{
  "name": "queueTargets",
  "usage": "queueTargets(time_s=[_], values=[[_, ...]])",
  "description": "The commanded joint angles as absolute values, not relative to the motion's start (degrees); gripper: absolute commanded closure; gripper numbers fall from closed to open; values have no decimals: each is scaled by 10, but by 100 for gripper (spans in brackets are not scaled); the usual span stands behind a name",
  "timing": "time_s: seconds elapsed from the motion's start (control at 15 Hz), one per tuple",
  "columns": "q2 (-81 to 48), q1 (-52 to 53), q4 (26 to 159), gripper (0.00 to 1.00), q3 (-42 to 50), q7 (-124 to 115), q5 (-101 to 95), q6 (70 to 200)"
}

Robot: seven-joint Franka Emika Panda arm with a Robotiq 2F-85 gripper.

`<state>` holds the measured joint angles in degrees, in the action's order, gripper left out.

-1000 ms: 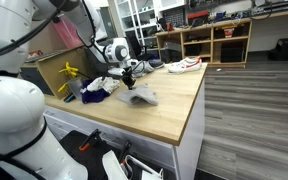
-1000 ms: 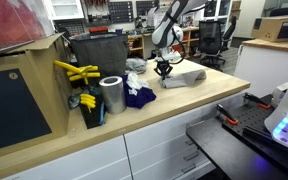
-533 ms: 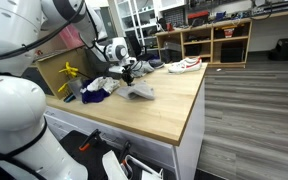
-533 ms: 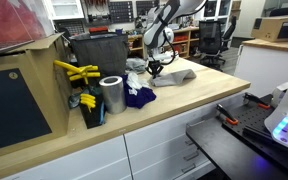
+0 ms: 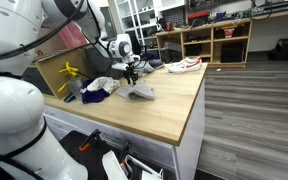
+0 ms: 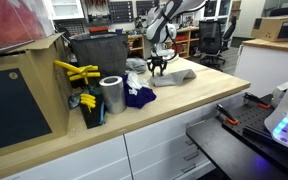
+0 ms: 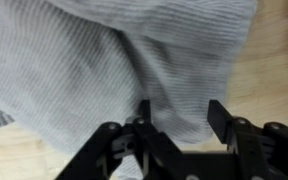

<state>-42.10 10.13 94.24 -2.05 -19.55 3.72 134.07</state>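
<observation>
My gripper (image 7: 181, 120) is hanging with its fingers spread apart, holding nothing. The grey cloth (image 7: 114, 60) is lying right under me on the wooden table (image 5: 174, 115), and most of it is spreading out ahead of my fingers.

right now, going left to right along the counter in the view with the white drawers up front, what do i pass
cardboard box → yellow tool → silver can → blue cloth → grey cloth
</observation>
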Motion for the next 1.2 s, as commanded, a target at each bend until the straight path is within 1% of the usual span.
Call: queueTargets(time_s=[0.0, 0.07, 0.13, 0.6, 1.13], values=[[-385, 72, 959, 7, -15, -156, 43, 1308], [-382, 64, 955, 1, -13, -146, 43, 1296], [-380, 55, 951, 0, -14, -137, 44, 1284], [-388, 7, 932, 0, -29, -51, 60, 1227], [-432, -11, 876, 0, -28, 3, 62, 1202]])
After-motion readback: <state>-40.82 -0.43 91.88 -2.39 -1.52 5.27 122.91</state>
